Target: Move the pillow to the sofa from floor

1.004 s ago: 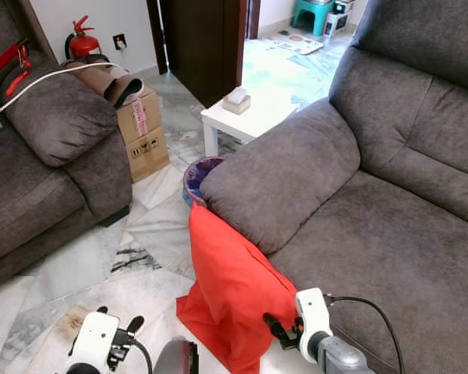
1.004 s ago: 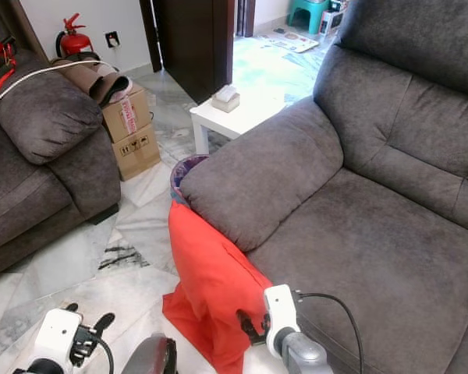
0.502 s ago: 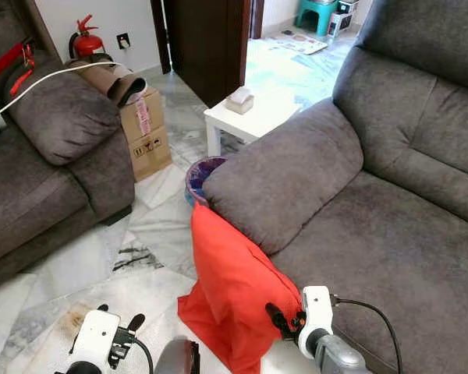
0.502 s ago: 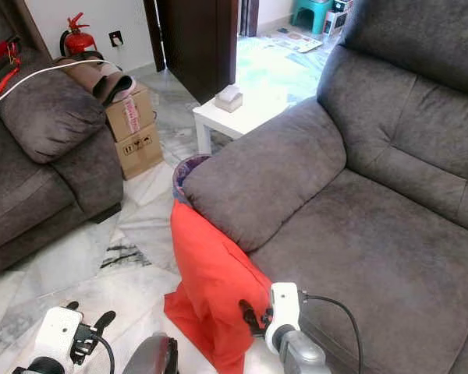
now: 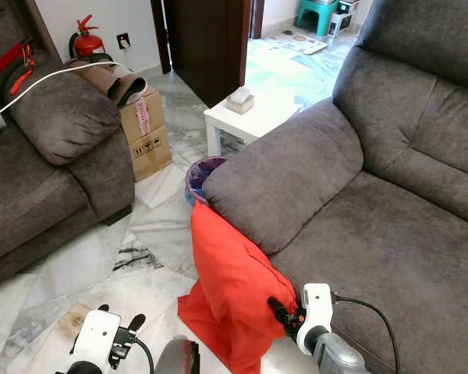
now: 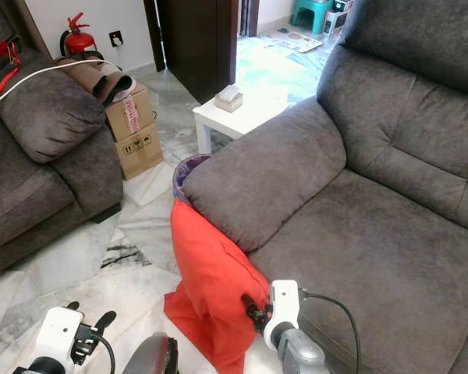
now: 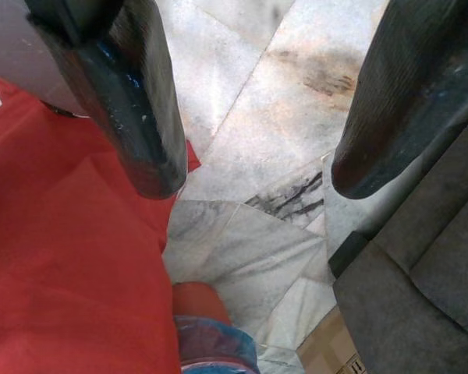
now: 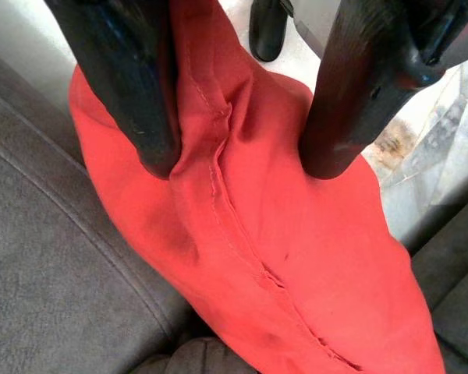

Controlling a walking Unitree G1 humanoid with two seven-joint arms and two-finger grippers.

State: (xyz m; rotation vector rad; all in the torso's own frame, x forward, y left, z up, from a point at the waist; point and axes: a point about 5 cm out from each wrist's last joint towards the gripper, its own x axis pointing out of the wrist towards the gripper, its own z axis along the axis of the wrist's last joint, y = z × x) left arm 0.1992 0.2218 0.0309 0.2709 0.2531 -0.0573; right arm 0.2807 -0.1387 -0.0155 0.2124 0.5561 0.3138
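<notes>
**One red pillow leaning on the sofa front, right gripper pressing in**

One red pillow (image 5: 232, 296) is standing on the marble floor (image 5: 78, 273), leaning upright against the front of the grey sofa (image 5: 374, 234) just below its padded armrest. Its fabric is plain, slack and creased, with a stitched seam running along its length and its lower corner spreading out over the tiles. Behind its top edge a wastebasket (image 5: 201, 173) with a purple-blue liner is sitting between the armrest and a small white side table (image 5: 253, 117).

The right gripper (image 8: 234, 148) is reaching into the pillow's sofa-side edge, its two black fingers (image 8: 132, 93) spread apart and straddling the seam, tips pressing into the cloth without pinching it. The left gripper (image 7: 253, 164) is hanging low over the floor beside the pillow, its fingers wide apart and holding nothing.

Compared with half a second ago, the right gripper is sitting a little higher against the red fabric, while the pillow itself is resting in the same spot.

Across the floor, a cardboard box (image 5: 144, 128) is standing beside a second grey sofa (image 5: 47, 156), with a red fire extinguisher (image 5: 84, 40) behind it.
</notes>
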